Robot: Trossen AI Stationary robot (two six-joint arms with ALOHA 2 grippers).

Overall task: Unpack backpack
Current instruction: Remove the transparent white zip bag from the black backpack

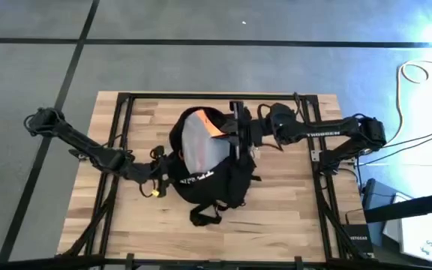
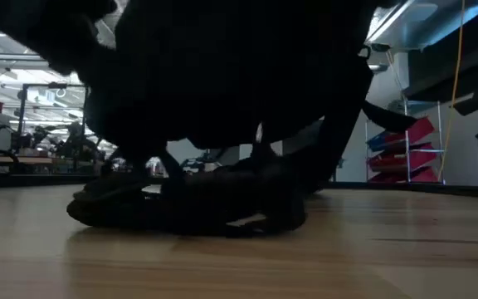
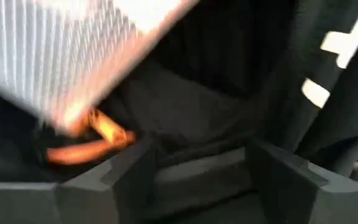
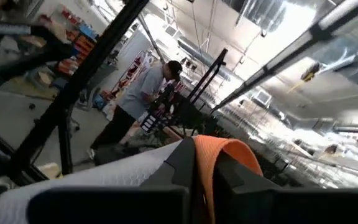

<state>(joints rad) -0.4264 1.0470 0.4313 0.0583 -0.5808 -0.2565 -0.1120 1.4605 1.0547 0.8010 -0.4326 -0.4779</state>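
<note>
The black backpack [image 1: 208, 176] sits mid-table with white lettering [image 1: 199, 180] on its side and its straps [image 2: 181, 208] lying on the wood. A grey-white cloth item [image 1: 197, 139] with an orange edge [image 1: 214, 126] sticks out of its far end. My right gripper [image 1: 235, 133] is shut on that item. My left gripper [image 1: 162, 171] stands open at the backpack's left side, its fingers [image 3: 135, 177] apart in front of black fabric [image 3: 204, 124]. I cannot tell whether they touch the fabric. My right gripper pinches the item's orange edge [image 4: 225, 152] between its two fingers, with the white cloth [image 4: 104, 174] running off beside them. It comes at the item from the table's right side. The rest of the item lies over the backpack's far end.
Black frame rails [image 1: 118, 135] run along the table's left and right sides. Bare wood [image 1: 291, 202] shows near and to the right of the backpack. A person [image 4: 138, 99] stands in the room beyond. Cables [image 1: 418, 75] lie on the floor at right.
</note>
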